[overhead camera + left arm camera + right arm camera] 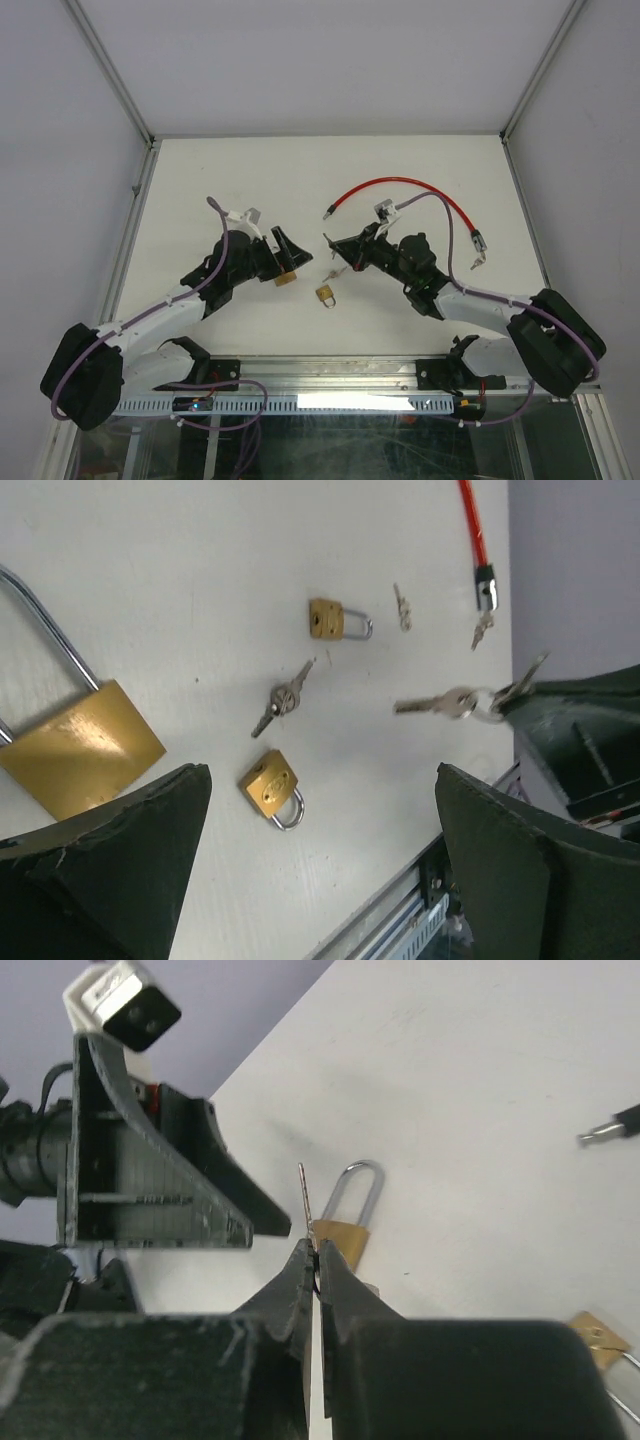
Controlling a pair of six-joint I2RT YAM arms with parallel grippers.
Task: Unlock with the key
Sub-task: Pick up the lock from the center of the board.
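My right gripper [316, 1250] is shut on a thin key [303, 1195] whose blade sticks out past the fingertips. Behind the key a large brass padlock [345, 1228] lies flat on the table. In the top view the right gripper [340, 250] holds the key just right of my left gripper [282, 255]. The left gripper [322, 777] is open and empty, hovering over the table with the large padlock [80, 745] by its left finger. The held key ring [450, 702] shows in the left wrist view too.
A small brass padlock [272, 787] lies between the left fingers, another [330, 620] farther off, with loose keys [280, 700] between them. A red cable [400, 185] curves across the far table, with more keys [478, 262] at its right end. The metal rail [330, 370] runs along the near edge.
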